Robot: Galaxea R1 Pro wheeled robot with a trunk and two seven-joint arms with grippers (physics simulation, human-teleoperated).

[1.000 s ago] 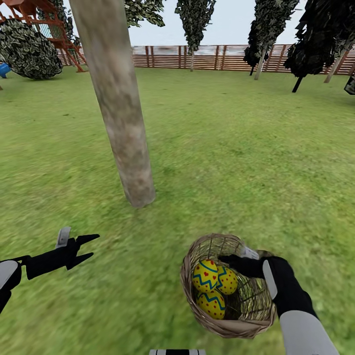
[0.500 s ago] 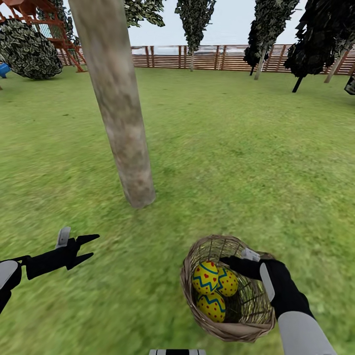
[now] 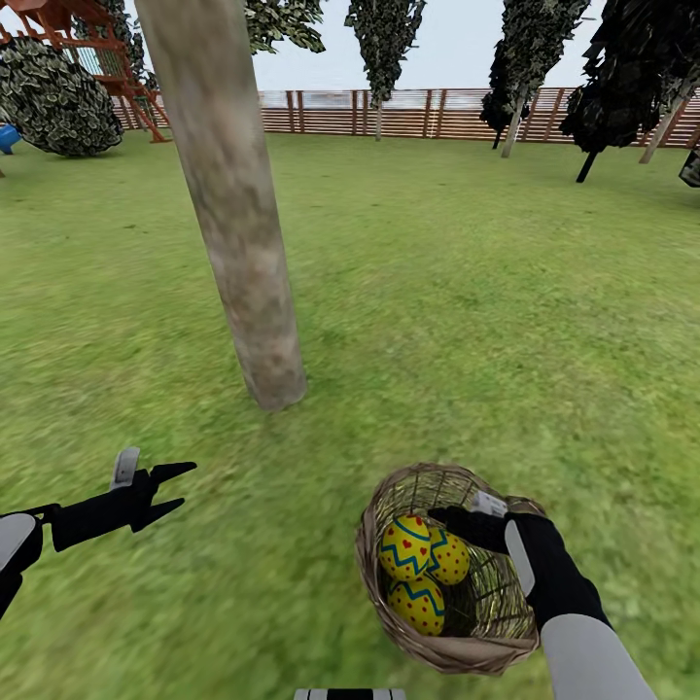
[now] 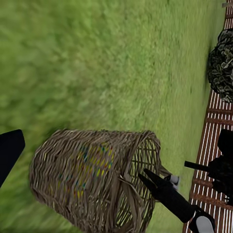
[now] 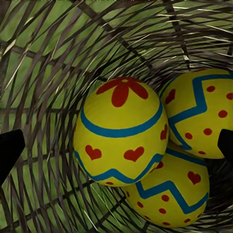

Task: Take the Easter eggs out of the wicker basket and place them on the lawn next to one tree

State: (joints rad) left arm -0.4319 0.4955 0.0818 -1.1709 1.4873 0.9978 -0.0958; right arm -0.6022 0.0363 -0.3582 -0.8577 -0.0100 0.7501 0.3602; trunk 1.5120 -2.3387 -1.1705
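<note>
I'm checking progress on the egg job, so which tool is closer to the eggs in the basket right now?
Right. The right tool reaches over the wicker basket rim, just above the three Easter eggs, fingers open. The left tool hovers over the lawn, well off to the basket's left.

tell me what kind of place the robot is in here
Most likely a fenced back garden: a wide lawn, a slatted wooden fence along the far edge, a tree close by and a playset beyond.

three Easter eggs (image 5: 145, 145), inside wicker basket (image 5: 43, 73)
</note>
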